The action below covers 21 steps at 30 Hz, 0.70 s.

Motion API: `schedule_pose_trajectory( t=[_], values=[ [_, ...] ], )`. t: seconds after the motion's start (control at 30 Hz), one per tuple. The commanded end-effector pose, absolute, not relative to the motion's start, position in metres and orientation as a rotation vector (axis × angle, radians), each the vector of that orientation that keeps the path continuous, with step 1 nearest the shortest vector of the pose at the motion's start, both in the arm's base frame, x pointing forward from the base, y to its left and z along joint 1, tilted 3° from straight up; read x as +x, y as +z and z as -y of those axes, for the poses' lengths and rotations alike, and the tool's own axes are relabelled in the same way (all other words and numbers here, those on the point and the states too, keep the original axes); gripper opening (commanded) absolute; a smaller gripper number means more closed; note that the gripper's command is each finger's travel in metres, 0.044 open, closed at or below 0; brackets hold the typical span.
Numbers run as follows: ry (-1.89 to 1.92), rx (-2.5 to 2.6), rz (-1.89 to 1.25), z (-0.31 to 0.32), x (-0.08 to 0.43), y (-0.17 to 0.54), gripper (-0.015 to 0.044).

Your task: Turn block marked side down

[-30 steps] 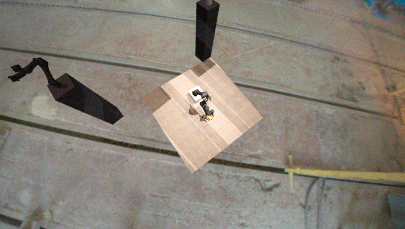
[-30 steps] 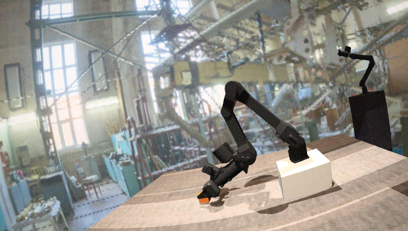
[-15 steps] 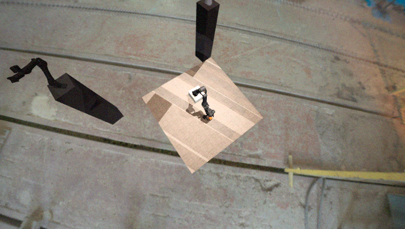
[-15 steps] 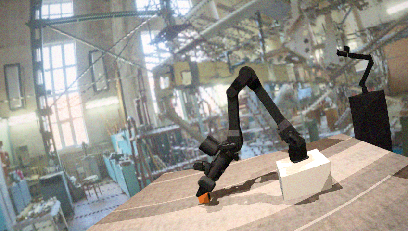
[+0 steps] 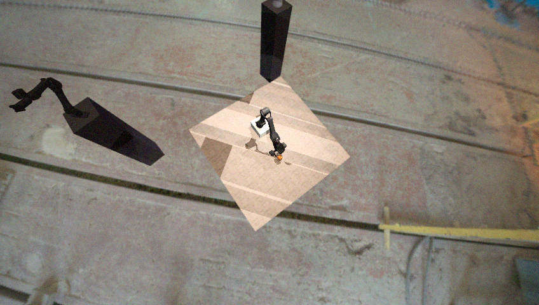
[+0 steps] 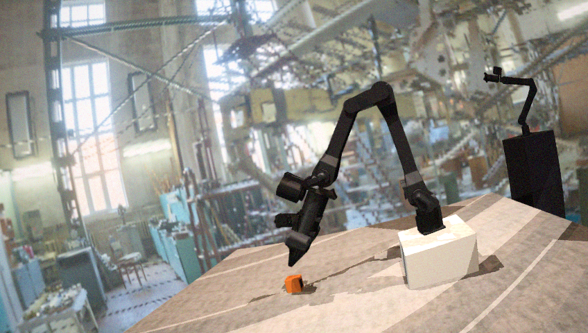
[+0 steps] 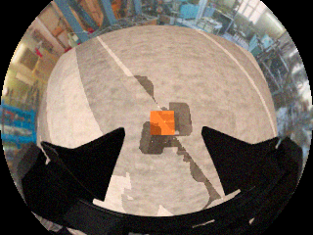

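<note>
The orange block [image 5: 279, 157] [image 6: 293, 284] [image 7: 162, 122] rests on the table [image 5: 257, 196] [image 6: 231, 284] [image 7: 161, 54]. In the exterior view a dark marked patch shows on its upright side that faces right, toward the arm's base. The wrist view shows a plain orange top with no mark. The underside is hidden. My gripper [image 6: 291, 263] [image 7: 164, 131] is wide open and empty, with its fingers pointing down above the block and not touching it. In the wrist view the block lies centred left to right, slightly beyond the line between the fingertips.
The arm's white base box [image 5: 260, 126] [image 6: 441, 259] stands on the table, to the right of the block in the exterior view. Dark pedestals [image 5: 275, 41] [image 5: 113, 130] [image 6: 534, 173] stand beyond the table. Shadows of the arm and gripper cross the table around the block.
</note>
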<state>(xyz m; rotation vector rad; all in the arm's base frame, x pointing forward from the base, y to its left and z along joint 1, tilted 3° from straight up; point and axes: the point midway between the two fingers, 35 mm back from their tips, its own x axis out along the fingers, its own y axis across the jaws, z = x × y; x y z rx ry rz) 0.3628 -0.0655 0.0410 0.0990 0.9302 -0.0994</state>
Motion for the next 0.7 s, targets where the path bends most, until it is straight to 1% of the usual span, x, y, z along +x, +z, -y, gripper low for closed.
schedule_pose_trajectory(
  t=[0.0,0.27,0.5,0.67],
  values=[
    [-0.096,0.099,-0.968,0.066,0.362,0.042,0.0440],
    [-0.087,0.115,-1.217,0.070,0.386,0.050,0.0440],
    [-0.074,0.125,-1.442,0.071,0.395,0.063,0.0440],
    [-0.071,0.126,-1.489,0.071,0.396,0.066,0.0440]
  ],
)
